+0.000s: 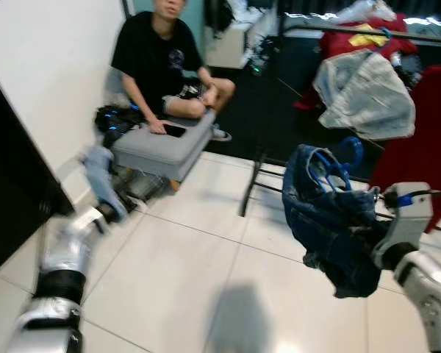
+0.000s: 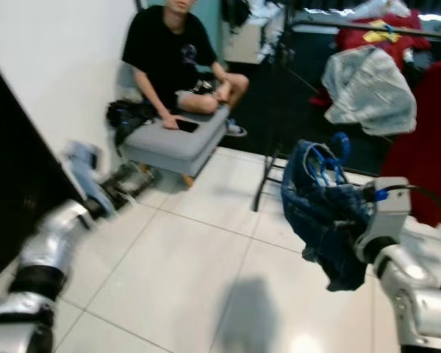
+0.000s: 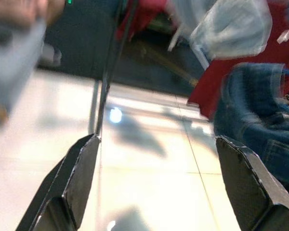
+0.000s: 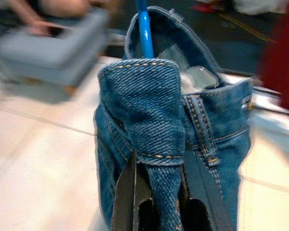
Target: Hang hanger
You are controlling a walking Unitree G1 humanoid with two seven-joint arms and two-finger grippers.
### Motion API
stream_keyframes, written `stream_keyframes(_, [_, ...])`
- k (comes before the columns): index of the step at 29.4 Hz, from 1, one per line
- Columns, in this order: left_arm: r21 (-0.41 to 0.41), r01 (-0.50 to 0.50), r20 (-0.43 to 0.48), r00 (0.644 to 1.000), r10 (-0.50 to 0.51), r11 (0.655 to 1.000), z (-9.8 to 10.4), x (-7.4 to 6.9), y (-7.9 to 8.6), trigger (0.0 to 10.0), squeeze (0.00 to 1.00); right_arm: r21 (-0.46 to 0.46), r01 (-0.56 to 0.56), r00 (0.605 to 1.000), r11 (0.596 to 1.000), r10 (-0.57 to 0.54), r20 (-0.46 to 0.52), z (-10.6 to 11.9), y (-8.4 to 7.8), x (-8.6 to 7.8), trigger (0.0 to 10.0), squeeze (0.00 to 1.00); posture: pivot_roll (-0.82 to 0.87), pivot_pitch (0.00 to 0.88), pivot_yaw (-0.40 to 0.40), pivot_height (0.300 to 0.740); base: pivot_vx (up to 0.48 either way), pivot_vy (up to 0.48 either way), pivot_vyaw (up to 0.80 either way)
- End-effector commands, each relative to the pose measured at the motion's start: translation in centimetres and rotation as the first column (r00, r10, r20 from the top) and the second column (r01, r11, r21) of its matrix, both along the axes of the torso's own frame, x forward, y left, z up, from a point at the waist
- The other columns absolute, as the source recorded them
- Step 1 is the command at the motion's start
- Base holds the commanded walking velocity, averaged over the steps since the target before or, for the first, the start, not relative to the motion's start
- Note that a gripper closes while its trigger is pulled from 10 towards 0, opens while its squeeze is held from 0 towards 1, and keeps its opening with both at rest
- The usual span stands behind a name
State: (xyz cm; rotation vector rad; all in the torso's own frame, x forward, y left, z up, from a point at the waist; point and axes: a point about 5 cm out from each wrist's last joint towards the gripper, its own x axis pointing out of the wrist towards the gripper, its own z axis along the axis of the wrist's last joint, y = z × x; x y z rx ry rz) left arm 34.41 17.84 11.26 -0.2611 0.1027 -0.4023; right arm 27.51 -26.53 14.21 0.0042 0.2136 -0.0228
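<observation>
A blue denim garment [image 1: 331,220] hangs bunched on a blue hanger, whose hook [image 1: 350,151] sticks up above it. My right gripper [image 4: 156,187] is shut on a fold of the denim, holding it above the tiled floor, in front of the rack. The black clothes rail [image 1: 367,31] runs across the far right, above the garment, and carries a pale grey jacket [image 1: 364,92] and red clothes [image 1: 426,140]. My left gripper [image 3: 156,144] is open and holds nothing. It is raised low on the left, blurred [image 1: 95,173].
A person [image 1: 165,59] sits on a grey ottoman [image 1: 162,151] at the far left, by the white wall [image 1: 51,73]. The rack's black upright [image 1: 268,110] and foot bars [image 1: 264,176] stand behind the garment. Pale floor tiles [image 1: 176,279] lie in front.
</observation>
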Motion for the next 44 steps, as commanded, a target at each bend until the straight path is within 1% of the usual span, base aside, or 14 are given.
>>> stream_keyframes(1, [0.028, -0.060, -0.032, 0.998, 0.061, 0.998, -0.5, -0.4, 0.8, 10.0, 0.00, -0.024, -0.002, 0.995, 1.000, 0.005, 0.099, 1.5, 0.8, 0.7, 0.0, 0.00, -0.01, 0.066, -0.004, 0.740, 0.000, 0.000, -0.77])
stream_keyframes(3, [0.034, -0.062, -0.024, 0.998, 0.063, 0.997, -0.7, -0.4, 0.6, 10.0, 0.00, -0.033, 0.018, 0.993, 0.999, -0.014, 0.113, 1.6, 0.9, 1.1, 0.0, 0.00, -0.01, 0.063, -0.003, 0.740, 0.000, 0.000, -0.77])
stream_keyframes(6, [0.001, -0.034, 0.010, 0.999, 0.034, 0.999, -0.2, -0.3, 0.0, 10.0, 0.00, -0.060, 0.056, 0.987, 0.997, -0.047, 0.153, 2.3, 0.8, 1.8, 0.0, 0.00, 0.00, 0.061, -0.005, 0.740, 0.000, 0.000, -0.77])
stream_keyframes(7, [-0.038, -0.023, 0.034, 0.999, 0.024, 0.999, 0.2, -0.2, -0.4, 10.0, 0.00, -0.068, 0.092, 0.981, 0.993, -0.078, 0.179, 2.6, 0.7, 2.1, 0.0, 0.00, -0.01, 0.056, -0.005, 0.740, 0.000, 0.000, -0.77])
stream_keyframes(11, [-0.051, -0.017, 0.057, 0.998, 0.020, 0.999, 0.5, 0.0, -0.8, 10.0, 0.00, -0.082, 0.112, 0.975, 0.990, -0.094, 0.200, 2.8, 0.7, 2.3, 0.0, 0.00, -0.01, 0.055, -0.007, 0.740, 0.000, 0.000, -0.62])
stream_keyframes(13, [-0.051, 0.018, 0.115, 0.993, -0.012, 0.999, 1.4, -0.3, -2.3, 10.0, 0.00, -0.105, 0.160, 0.961, 0.982, -0.130, 0.242, 3.3, 0.9, 2.6, 0.0, 0.00, -0.01, 0.050, -0.012, 0.740, 0.000, 0.000, 0.00])
stream_keyframes(15, [-0.051, 0.018, 0.115, 0.993, -0.012, 0.999, 1.4, -0.3, -2.3, 10.0, 0.00, -0.105, 0.160, 0.961, 0.982, -0.130, 0.242, 3.3, 0.9, 2.6, 0.0, 0.00, -0.01, 0.050, -0.012, 0.740, 0.000, 0.000, 0.00])
stream_keyframes(16, [-0.051, 0.049, 0.137, 0.990, -0.042, 0.997, 1.6, -0.5, -3.0, 10.0, 0.00, -0.112, 0.173, 0.957, 0.979, -0.140, 0.255, 3.4, 0.9, 2.6, 0.0, 0.00, -0.01, 0.050, -0.012, 0.740, 0.262, 0.000, 0.00])
stream_keyframes(18, [-0.051, 0.049, 0.137, 0.990, -0.042, 0.997, 1.6, -0.5, -3.0, 10.0, 0.00, -0.112, 0.173, 0.957, 0.979, -0.140, 0.255, 3.4, 0.9, 2.6, 0.0, 0.00, -0.01, 0.050, -0.012, 0.740, 0.262, 0.000, 0.00])
stream_keyframes(19, [-0.051, 0.072, 0.156, 0.986, -0.064, 0.996, 1.9, -0.9, -3.6, 10.0, 0.00, -0.124, 0.200, 0.951, 0.972, -0.162, 0.265, 3.6, 0.7, 2.7, 0.0, 0.00, -0.01, 0.050, -0.017, 0.740, 0.480, 0.000, 0.00])
stream_keyframes(22, [-0.061, 0.088, 0.169, 0.983, -0.076, 0.994, 2.2, -1.1, -4.0, 10.0, 0.00, -0.124, 0.226, 0.946, 0.966, -0.187, 0.265, 3.7, 0.4, 2.7, 0.0, 0.00, -0.01, 0.052, -0.020, 0.740, 0.480, 0.000, 0.00])
stream_keyframes(26, [-0.058, 0.094, 0.184, 0.979, -0.082, 0.994, 2.7, -1.4, -4.4, 10.0, 0.00, -0.106, 0.292, 0.930, 0.950, -0.256, 0.265, 3.8, -1.0, 2.8, 0.0, 0.00, -0.01, 0.055, -0.020, 0.740, 0.414, 0.000, -0.60])
stream_keyframes(34, [-0.044, 0.097, 0.188, 0.978, -0.087, 0.994, 2.7, -1.5, -4.5, 10.0, 0.00, -0.107, 0.304, 0.921, 0.947, -0.263, 0.286, 4.2, -1.2, 2.9, 0.0, 0.00, -0.01, 0.057, -0.017, 0.740, 0.369, 0.000, -0.72])
stream_keyframes(44, [-0.026, 0.102, 0.190, 0.977, -0.096, 0.994, 2.7, -1.9, -4.8, 10.0, 0.00, -0.110, 0.313, 0.906, 0.943, -0.262, 0.333, 5.3, -1.4, 3.0, 0.0, 0.00, -0.01, 0.057, -0.016, 0.740, 0.374, 0.000, 0.00])
